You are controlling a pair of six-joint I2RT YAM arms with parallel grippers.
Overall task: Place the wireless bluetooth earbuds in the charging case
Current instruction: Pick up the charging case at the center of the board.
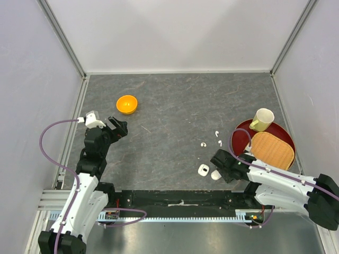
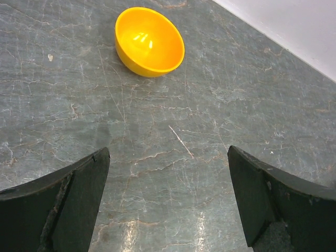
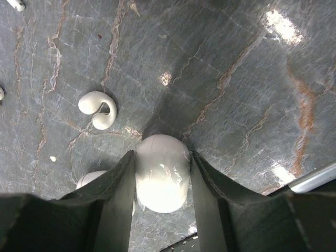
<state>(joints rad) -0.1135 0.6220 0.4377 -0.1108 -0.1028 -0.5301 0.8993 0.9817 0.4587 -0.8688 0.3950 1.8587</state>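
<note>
A small rounded white charging case [image 3: 161, 173] lies on the grey stone tabletop, and my right gripper [image 3: 161, 155] has a finger pressed against each of its sides. In the top view this case [image 1: 215, 175] is at the front right, under my right gripper [image 1: 217, 170]. A second white case [image 1: 203, 170] sits just left of it, half hidden behind a finger [image 3: 88, 178]. One curled white earbud [image 3: 97, 109] lies beyond the fingers, and others [image 1: 216, 133] [image 1: 220, 142] lie farther back. My left gripper [image 2: 168, 152] hangs open over bare table, holding nothing.
An orange bowl [image 2: 149, 41] stands ahead of my left gripper [image 1: 119, 128], at the back left of the table [image 1: 127, 103]. At the right, a dark red tray [image 1: 241, 135] carries a cream mug [image 1: 262, 119] and a woven mat [image 1: 272, 150]. Grey walls enclose the table.
</note>
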